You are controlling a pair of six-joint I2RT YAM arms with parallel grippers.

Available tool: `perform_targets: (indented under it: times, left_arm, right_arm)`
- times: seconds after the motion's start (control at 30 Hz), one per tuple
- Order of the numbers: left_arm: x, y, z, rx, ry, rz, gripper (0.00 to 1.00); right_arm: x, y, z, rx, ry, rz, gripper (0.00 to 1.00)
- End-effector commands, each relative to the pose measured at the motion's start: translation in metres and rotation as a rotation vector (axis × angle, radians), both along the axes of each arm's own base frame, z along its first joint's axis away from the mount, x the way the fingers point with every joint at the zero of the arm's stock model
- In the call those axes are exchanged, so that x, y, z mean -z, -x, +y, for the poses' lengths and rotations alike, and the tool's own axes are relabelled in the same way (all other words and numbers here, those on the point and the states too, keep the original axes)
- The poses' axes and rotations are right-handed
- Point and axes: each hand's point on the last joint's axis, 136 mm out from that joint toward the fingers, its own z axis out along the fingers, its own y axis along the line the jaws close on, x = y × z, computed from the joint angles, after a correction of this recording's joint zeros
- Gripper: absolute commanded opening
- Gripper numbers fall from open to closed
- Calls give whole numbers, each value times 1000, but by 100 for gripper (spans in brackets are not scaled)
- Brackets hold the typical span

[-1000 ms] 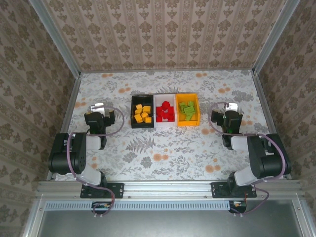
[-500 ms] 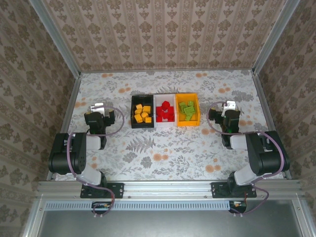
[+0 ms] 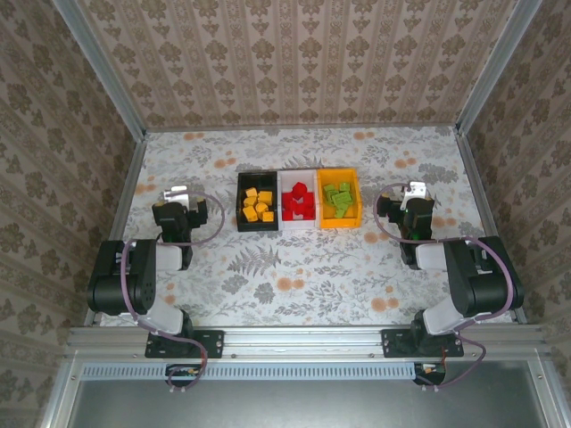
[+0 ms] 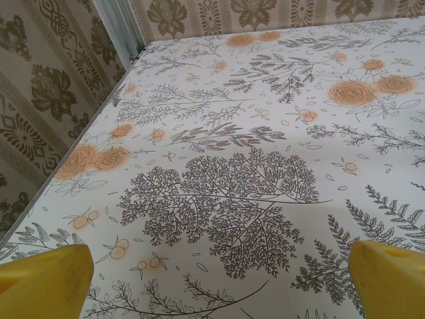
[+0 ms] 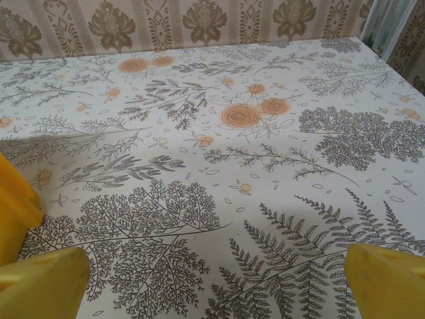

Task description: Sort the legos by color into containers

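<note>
The three containers (image 3: 299, 225) sit joined in a row in the middle of the floral worktop (image 3: 294, 267), and every one of the legos I can make out from here lies inside one of them. The orange-yellow bricks (image 3: 258, 207) are in the black bin (image 3: 239, 201) on the left, the red bricks (image 3: 298, 201) in the white bin (image 3: 300, 172) in the middle, and the green bricks (image 3: 339, 198) in the orange-yellow bin (image 3: 339, 222) on the right. So each colour has its own box, though the box colours don't match their contents. Both arms are folded back near their bases, one on each side of the row and well apart from it. I'd judge that keeps them out of the way of a sort that looks finished, or very nearly so. The left gripper (image 3: 176, 193) hangs over bare cloth. Through its wrist camera its yellow fingers (image 4: 40, 279) stand wide apart with nothing but printed ferns between them. The right gripper (image 3: 414, 190) mirrors it — its fingers (image 5: 388, 276) are likewise spread and empty over the pattern. With nothing held and nothing lying loose that I can see, there seems little left to do beyond a last check that no brick hides behind a bin wall, which I can't rule out from this angle.
</note>
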Motion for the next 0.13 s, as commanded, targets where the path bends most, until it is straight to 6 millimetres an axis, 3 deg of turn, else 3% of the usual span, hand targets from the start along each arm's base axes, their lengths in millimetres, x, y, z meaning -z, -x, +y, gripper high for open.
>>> perform_targets:
  times: [0.0, 0.1]
  left_arm:
    - [-5, -1, -2, -2, 16, -25, 100]
    - [-4, -1, -2, -2, 16, -24, 100]
  right_arm:
    - [-3, 0, 1, -4, 9, -17, 100]
    - [-3, -1, 1, -4, 9, -17, 100]
